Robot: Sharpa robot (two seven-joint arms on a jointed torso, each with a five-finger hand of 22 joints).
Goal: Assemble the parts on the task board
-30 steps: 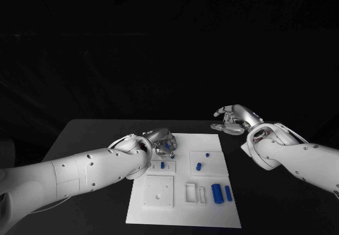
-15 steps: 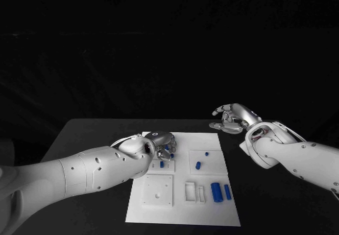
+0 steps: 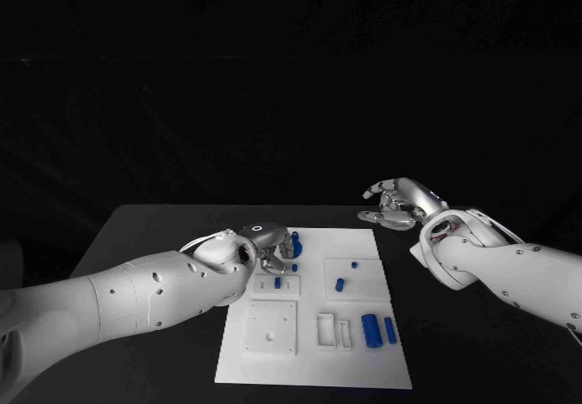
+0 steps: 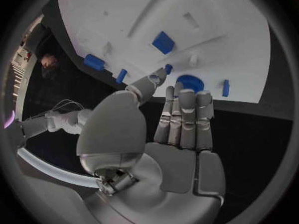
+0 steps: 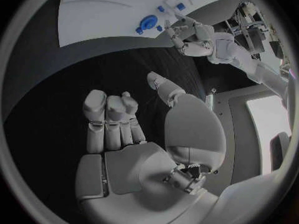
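Note:
The white task board [image 3: 282, 369] lies in the middle of the table. My left hand [image 3: 269, 248] hovers over its far left corner with the fingers [image 4: 186, 109] straight and side by side. Their tips reach a round blue part [image 4: 189, 82] [image 3: 295, 243] [image 5: 148, 22], and no grip on it shows. The thumb [image 4: 148, 86] stands apart near a small blue peg [image 4: 168, 68]. My right hand [image 3: 400, 204] [image 5: 124, 129] hangs over the bare table off the board's far right corner, loosely curled and holding nothing.
More blue parts are on the board: a small one [image 3: 277, 284] in the left block, two [image 3: 342, 286] [image 3: 356, 266] in the right block, and two cylinders [image 3: 371, 330] [image 3: 390, 330] near the right edge. A white square plate [image 3: 272, 328] lies at the near left.
My left hand has turned and drawn slightly back to the left, so the round blue part now shows beside its fingertips. The right hand has barely moved.

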